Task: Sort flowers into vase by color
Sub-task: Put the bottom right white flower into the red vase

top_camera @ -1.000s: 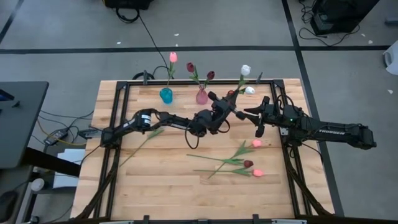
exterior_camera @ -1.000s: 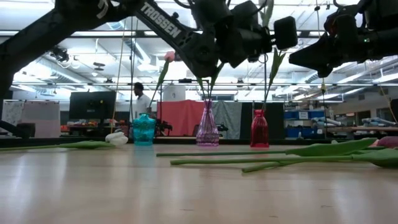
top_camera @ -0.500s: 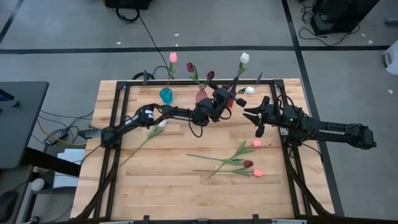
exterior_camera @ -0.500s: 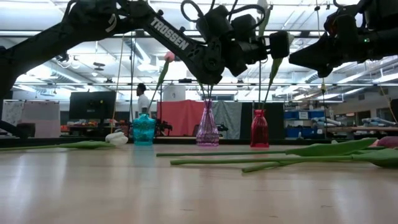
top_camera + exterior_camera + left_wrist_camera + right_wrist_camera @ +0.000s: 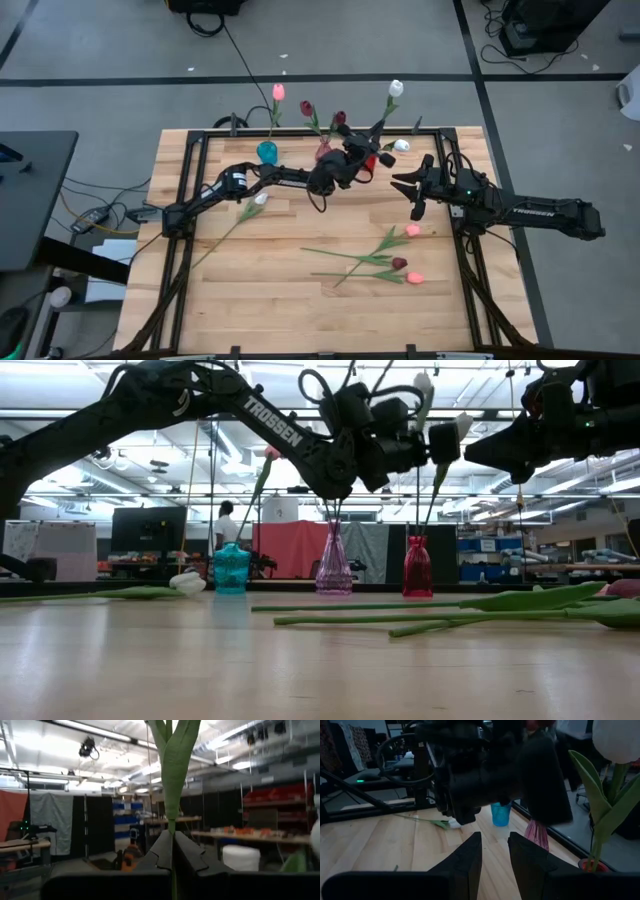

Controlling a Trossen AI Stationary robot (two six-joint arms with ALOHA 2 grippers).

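While the right arm waits, the left arm reaches across the far half of the wooden surface [image 5: 300, 290] toward a row of three small vases at its far edge. Farthest left, a white tulip [image 5: 259, 199] lies flat on the boards beside the left arm. Next comes the blue vase [image 5: 267, 152], holding one pink tulip [image 5: 278, 92]. Right of it stands the pink vase [image 5: 333, 572] with two maroon tulips [image 5: 306, 108]. The left tool [image 5: 366, 158] is clamped shut on the green stem of a white-headed tulip [image 5: 396, 88], holding it upright above the red vase [image 5: 417, 568], which already holds a white tulip [image 5: 401, 145]. The left wrist view shows the stem pinched between the closed fingers [image 5: 187, 855].

Further right, the right tool [image 5: 412, 192] hovers near the red vase with its fingers slightly apart and nothing between them. Nearer and to the right, three more flowers [image 5: 399, 263] lie loose on the surface, pink and maroon heads together.

Likely risks: the vase neck is narrow, so a stem lowered off-centre could catch the rim and tip the vase. The flower already inside may also block the way. With both tools near each other, an arm could brush a vase.
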